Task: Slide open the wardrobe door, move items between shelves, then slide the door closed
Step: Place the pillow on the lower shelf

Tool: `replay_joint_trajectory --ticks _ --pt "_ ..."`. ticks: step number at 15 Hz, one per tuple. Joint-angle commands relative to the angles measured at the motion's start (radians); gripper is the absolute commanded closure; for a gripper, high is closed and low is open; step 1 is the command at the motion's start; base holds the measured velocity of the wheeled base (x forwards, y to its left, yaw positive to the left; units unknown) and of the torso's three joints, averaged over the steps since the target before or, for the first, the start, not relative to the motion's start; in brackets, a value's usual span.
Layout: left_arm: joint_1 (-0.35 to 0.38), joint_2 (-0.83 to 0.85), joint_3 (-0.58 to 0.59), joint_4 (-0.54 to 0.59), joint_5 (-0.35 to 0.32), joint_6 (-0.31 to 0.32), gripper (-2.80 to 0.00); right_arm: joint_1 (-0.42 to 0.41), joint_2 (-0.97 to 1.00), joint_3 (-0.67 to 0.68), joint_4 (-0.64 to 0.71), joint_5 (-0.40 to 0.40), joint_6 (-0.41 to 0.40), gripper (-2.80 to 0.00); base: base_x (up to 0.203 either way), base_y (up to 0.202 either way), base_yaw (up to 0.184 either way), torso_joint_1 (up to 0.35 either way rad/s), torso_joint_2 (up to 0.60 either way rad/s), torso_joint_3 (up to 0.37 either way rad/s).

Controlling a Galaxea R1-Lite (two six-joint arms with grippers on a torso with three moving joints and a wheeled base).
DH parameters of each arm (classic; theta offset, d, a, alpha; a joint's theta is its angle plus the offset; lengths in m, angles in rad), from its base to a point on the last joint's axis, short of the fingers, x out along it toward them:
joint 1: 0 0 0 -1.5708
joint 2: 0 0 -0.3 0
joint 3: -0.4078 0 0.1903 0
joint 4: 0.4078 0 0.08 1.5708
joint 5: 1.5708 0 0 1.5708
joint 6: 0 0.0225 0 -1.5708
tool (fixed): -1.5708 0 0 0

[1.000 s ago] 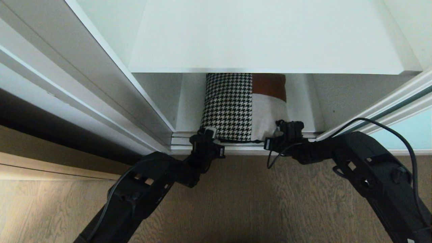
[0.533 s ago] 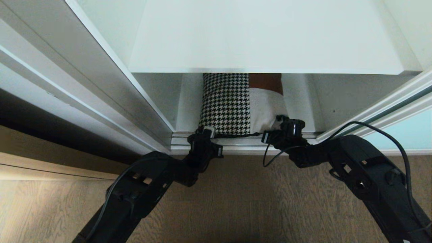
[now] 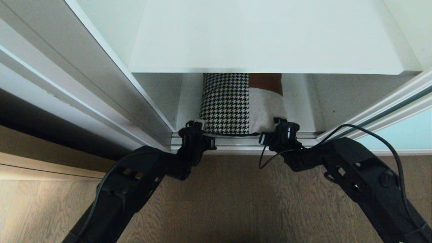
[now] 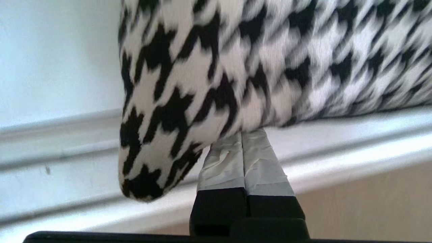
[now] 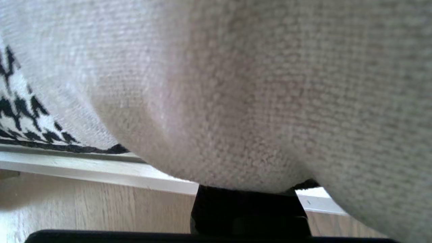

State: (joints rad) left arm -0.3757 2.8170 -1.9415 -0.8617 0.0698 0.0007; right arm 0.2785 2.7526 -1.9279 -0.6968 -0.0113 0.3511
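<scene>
The cushion (image 3: 241,101), half houndstooth with rust-brown and cream patches, lies on the lower shelf (image 3: 300,108) beneath the upper white shelf (image 3: 266,37). My left gripper (image 3: 197,124) is at its front houndstooth corner. In the left wrist view, that gripper (image 4: 242,133) is shut, its taped fingertips tucked under the cushion (image 4: 236,67). My right gripper (image 3: 281,123) is at the front cream corner. The cushion's cream fabric (image 5: 236,84) hides the right gripper's fingers, leaving only its black base (image 5: 249,206) visible. The sliding wardrobe door (image 3: 405,133) stands pushed aside at the right.
The silver floor track (image 3: 236,141) runs along the wardrobe's front under the cushion's edge. A pale frame and side wall (image 3: 101,84) slant down on the left. Grey wood-grain floor (image 3: 236,202) lies under both arms. A black cable (image 3: 371,130) loops off the right arm.
Both grippers have moved a little farther in toward the wardrobe, the left one also drifting left. The cushion's front edge has slid back over the track, deeper onto the lower shelf.
</scene>
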Motion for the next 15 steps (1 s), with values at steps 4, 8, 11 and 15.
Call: replay_joint_trajectory --ticks 4,8,11,15 --pt "-0.029 -0.020 0.004 -0.061 0.028 -0.034 0.00 0.002 -0.006 0.071 -0.049 -0.001 0.001 0.00 0.000 0.000 0.000 0.000 0.00 0.000" --pt "-0.029 -0.008 0.001 -0.006 0.032 -0.027 0.00 0.019 -0.011 0.108 -0.062 -0.001 0.004 0.00 0.000 0.000 0.000 0.000 0.00 0.000" --pt "-0.029 -0.004 0.001 -0.031 0.035 -0.027 0.00 0.024 -0.016 0.135 -0.089 -0.001 0.003 0.00 0.000 0.000 0.000 0.000 0.00 0.000" --pt "-0.044 -0.006 0.012 -0.130 0.061 -0.028 0.00 0.024 -0.044 0.191 -0.109 0.001 0.003 0.00 0.000 0.000 0.000 0.000 0.00 0.000"
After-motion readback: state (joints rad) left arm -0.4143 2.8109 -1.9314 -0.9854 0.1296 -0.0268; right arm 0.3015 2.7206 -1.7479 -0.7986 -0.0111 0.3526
